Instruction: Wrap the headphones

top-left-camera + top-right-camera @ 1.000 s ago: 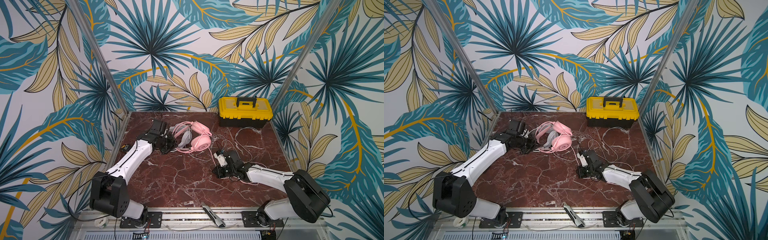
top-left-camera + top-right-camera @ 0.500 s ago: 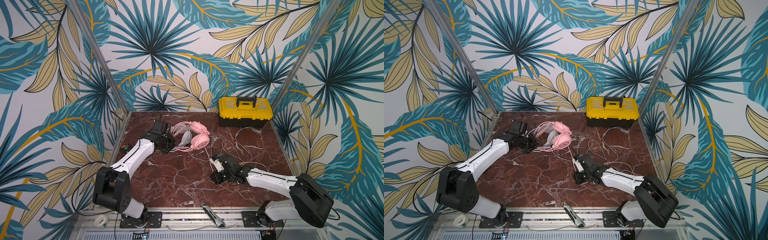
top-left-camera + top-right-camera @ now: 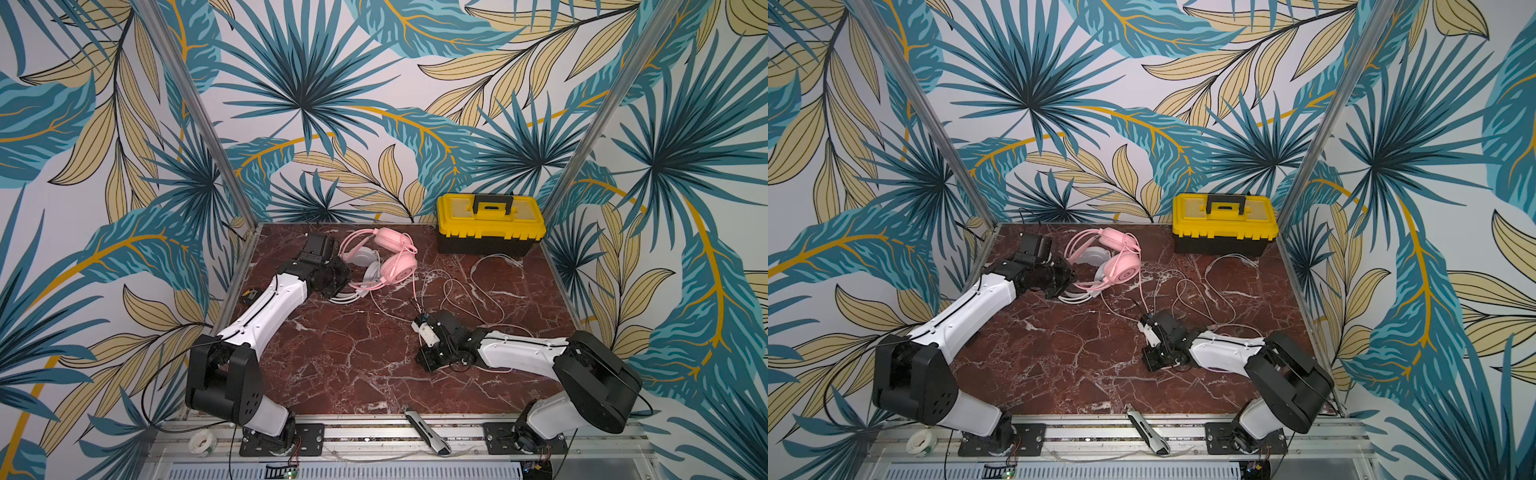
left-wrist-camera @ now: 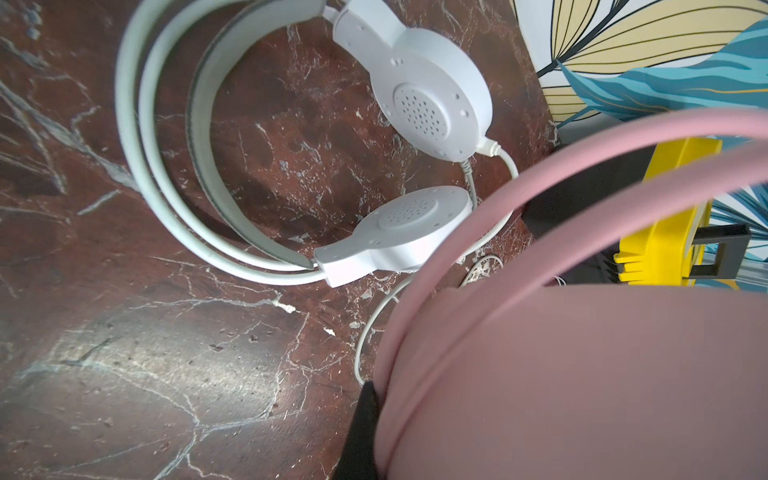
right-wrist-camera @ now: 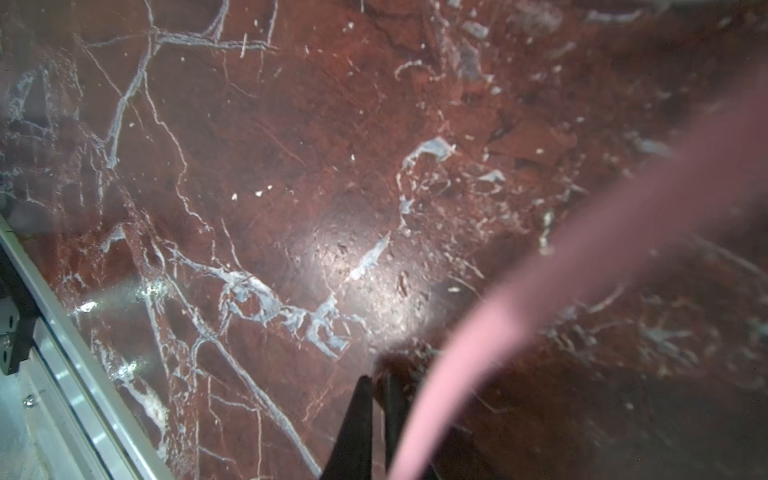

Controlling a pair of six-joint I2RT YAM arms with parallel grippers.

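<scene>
The pink headphones (image 3: 401,268) (image 3: 1121,266) lie at the back middle of the marble table, partly over the white headphones (image 3: 365,259) (image 3: 1096,254). My left gripper (image 3: 345,276) (image 3: 1069,276) is shut on the pink headband, which covers the lower right of the left wrist view (image 4: 582,374). That view also shows the white headphones (image 4: 428,99) lying flat. The thin pink cable (image 3: 414,286) runs forward to my right gripper (image 3: 419,311) (image 3: 1140,309). Its jaws stand a narrow slit apart, and the pink cable (image 5: 582,249) passes outside one finger (image 5: 392,415).
A yellow and black toolbox (image 3: 490,224) stands at the back right. Loose white cable (image 3: 469,291) loops over the table between the toolbox and the right arm. A utility knife (image 3: 428,432) and a tape roll (image 3: 201,442) lie on the front rail.
My right gripper has slid a little left and forward, and its jaws have parted slightly. The left gripper has shifted a little toward the back with the pink headphones.
</scene>
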